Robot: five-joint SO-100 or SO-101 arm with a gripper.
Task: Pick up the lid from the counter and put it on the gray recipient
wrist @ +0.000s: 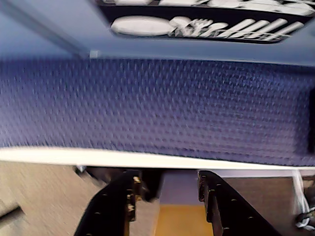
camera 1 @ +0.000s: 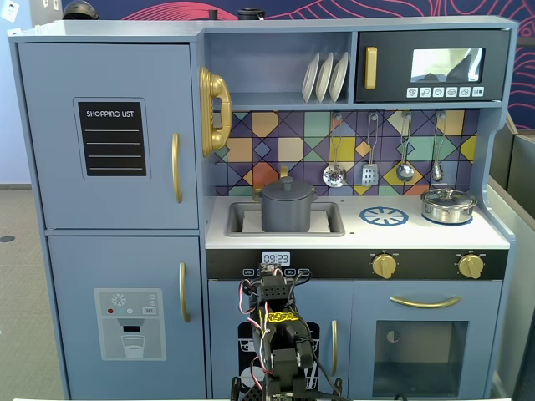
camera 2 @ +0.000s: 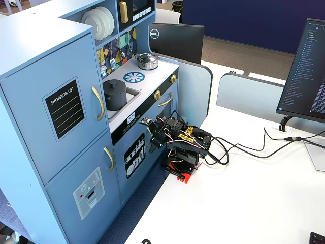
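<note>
The gray pot stands in the sink of the toy kitchen and also shows in the other fixed view. The dark gray lid with its knob sits on top of the pot. My arm is folded low in front of the kitchen, far below the counter. In the wrist view my gripper points down at the table edge and the blue floor. Its jaws stand apart with nothing between them.
A shiny steel pot with lid stands on the right of the counter, next to a blue burner mark. Utensils hang on the back wall. Cables and a monitor are on the white table.
</note>
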